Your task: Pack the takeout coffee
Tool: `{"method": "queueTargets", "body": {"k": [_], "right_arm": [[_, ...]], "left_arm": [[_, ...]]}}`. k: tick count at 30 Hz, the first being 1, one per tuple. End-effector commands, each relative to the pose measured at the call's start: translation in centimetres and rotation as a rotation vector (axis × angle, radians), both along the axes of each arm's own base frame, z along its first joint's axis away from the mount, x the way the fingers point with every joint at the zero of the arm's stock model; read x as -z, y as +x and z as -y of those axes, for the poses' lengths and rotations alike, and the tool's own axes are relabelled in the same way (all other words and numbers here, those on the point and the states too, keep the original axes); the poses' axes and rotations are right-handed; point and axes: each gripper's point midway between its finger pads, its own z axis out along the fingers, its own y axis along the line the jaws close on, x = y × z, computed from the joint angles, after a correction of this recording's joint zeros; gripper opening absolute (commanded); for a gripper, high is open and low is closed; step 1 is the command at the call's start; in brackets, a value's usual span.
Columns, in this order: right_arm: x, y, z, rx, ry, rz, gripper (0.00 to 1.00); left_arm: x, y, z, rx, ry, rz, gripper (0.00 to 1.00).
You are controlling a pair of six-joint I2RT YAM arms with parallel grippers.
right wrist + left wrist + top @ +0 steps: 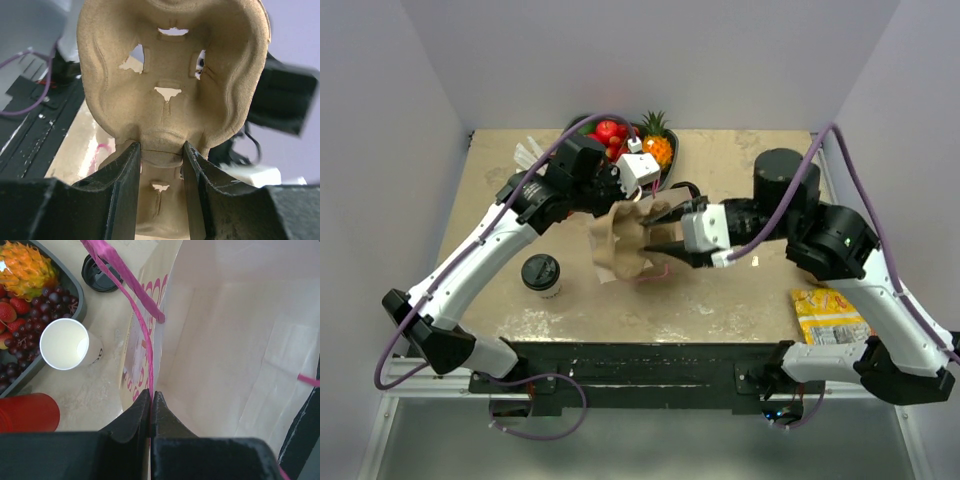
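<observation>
The takeout coffee (541,275), a white cup with a black lid, stands upright on the table near the front left, apart from both grippers. My left gripper (151,392) is shut on the rim of a beige paper bag (225,340) where its pink handle (130,295) meets the edge, and holds the mouth wide. My right gripper (160,147) is shut on the middle ridge of a brown moulded cup carrier (170,65), held at the bag (605,250) in the table's centre.
A dark fruit tray (80,295) with grapes and strawberries lies behind the bag. Beside it are a lidless white cup (65,343), a red cup (27,412) and a loose black lid (100,275). A yellow snack packet (828,315) lies front right.
</observation>
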Motion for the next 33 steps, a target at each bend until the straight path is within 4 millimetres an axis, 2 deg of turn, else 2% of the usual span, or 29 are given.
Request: {"method": "queueTargets", "body": {"k": [1,5,12,26,33], "right_arm": [[1.0,-1.8,0.2,-0.067,-0.047,0.196,0.0],[2.4,-0.7,0.0,-0.05,-0.091,0.287,0.0],[4.2,1.2,-1.0,-0.008,-0.15,0.285,0.0],[10.2,1.5,0.0,-0.004,-0.311,0.234,0.0],[12.6,2.4,0.9,0.079,-0.399,0.14,0.0]], "left_arm": [[-0.9,-0.1,0.5,0.0,-0.048,0.0,0.0],[-0.7,-0.9,0.6,0.035,-0.052,-0.011,0.0],[-1.0,-1.7,0.2,0.057,-0.055,-0.004,0.0],[-1.4,-2.3,-0.2,0.052,-0.071,0.001,0.0],[-1.2,-2.8,-0.6,0.053,-0.077,-0.002,0.0]]}}
